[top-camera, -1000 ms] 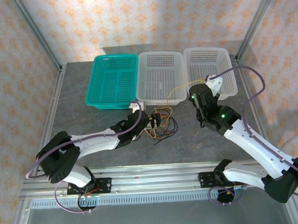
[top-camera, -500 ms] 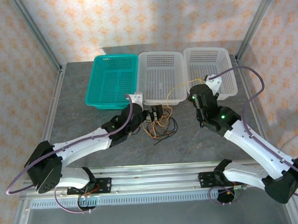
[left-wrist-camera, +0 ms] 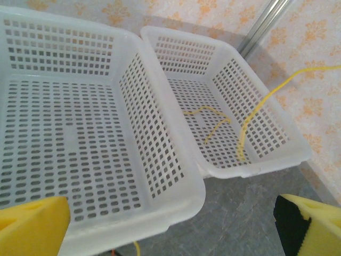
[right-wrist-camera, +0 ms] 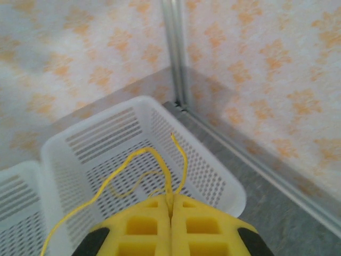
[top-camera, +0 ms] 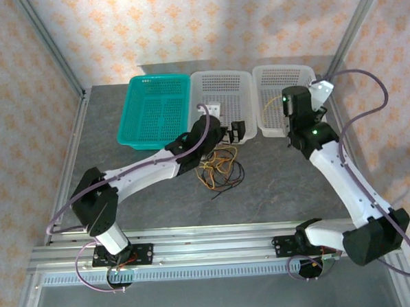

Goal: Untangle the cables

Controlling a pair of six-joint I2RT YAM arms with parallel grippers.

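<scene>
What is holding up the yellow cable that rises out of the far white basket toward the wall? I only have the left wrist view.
Observer: The right hand is. It is shut on the yellow cable, pinching it between its pads above that white basket.
Operator: Where are the other cables?
Observer: A tangle of orange-red and black cables lies on the table, on the near side of the middle basket.
Operator: Any baskets I cannot see?
Observer: A teal basket stands to the left of the middle one.
</scene>
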